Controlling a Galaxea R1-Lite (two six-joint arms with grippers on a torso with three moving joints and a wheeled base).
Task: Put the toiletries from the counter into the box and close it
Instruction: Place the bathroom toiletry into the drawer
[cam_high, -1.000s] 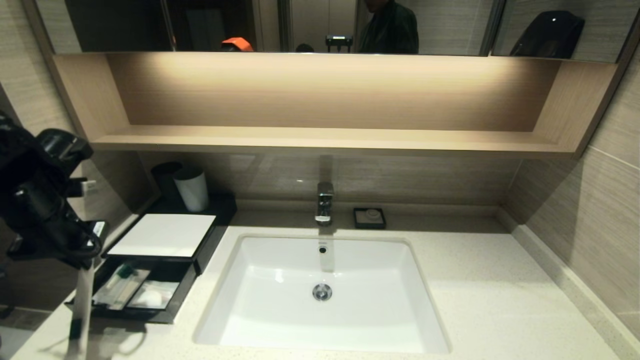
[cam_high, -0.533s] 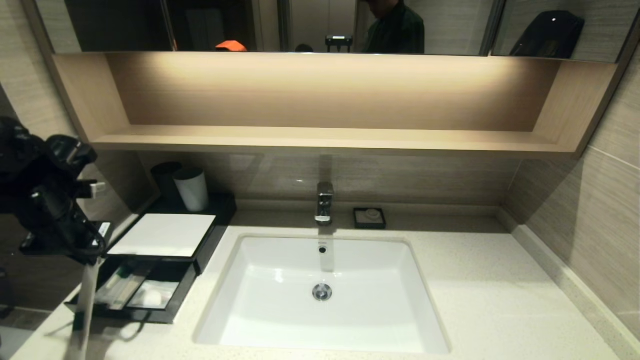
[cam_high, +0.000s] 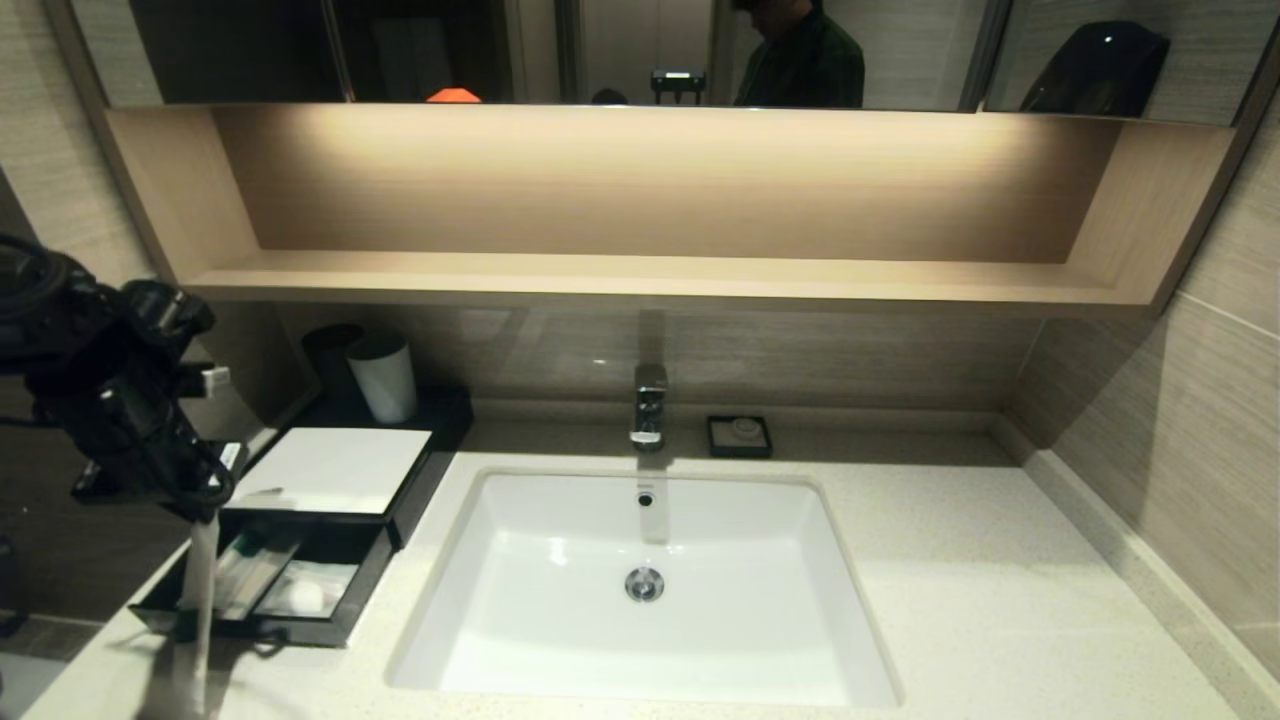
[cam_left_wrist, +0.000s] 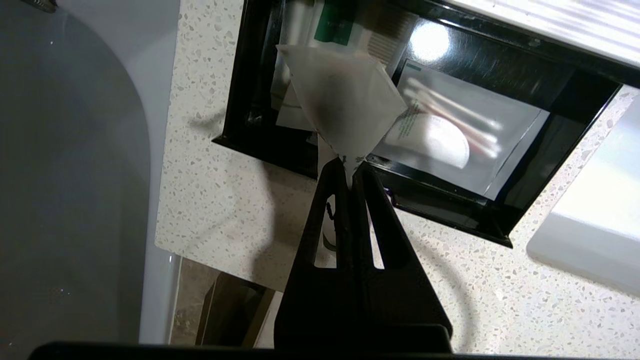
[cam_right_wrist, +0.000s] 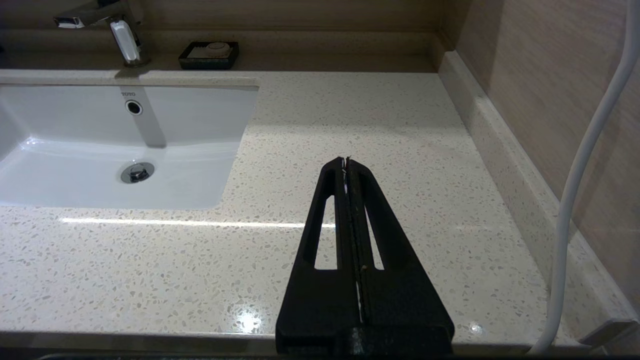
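My left gripper (cam_high: 205, 515) (cam_left_wrist: 350, 167) is shut on the end of a long narrow pale packet (cam_high: 200, 600) (cam_left_wrist: 345, 107), which hangs down from it over the front left corner of the open drawer (cam_high: 345, 612) (cam_left_wrist: 440, 205). The drawer belongs to the black box with a white top panel (cam_high: 325, 468). Inside it lie a square packet with a white round item (cam_high: 305, 592) (cam_left_wrist: 450, 140) and long packets (cam_high: 245, 565). My right gripper (cam_right_wrist: 346, 161) is shut and empty, low over the counter (cam_right_wrist: 375, 115) to the right of the basin; the head view does not show it.
The white basin (cam_high: 640, 590) and faucet (cam_high: 648, 405) fill the middle. A white cup (cam_high: 383, 375) and a black cup (cam_high: 330, 360) stand behind the box. A small black dish (cam_high: 739, 436) sits by the back wall. A wooden shelf (cam_high: 640, 275) overhangs.
My left gripper has carried the hanging packet to the right and a little farther back, closer to the open drawer. The right arm has not moved.
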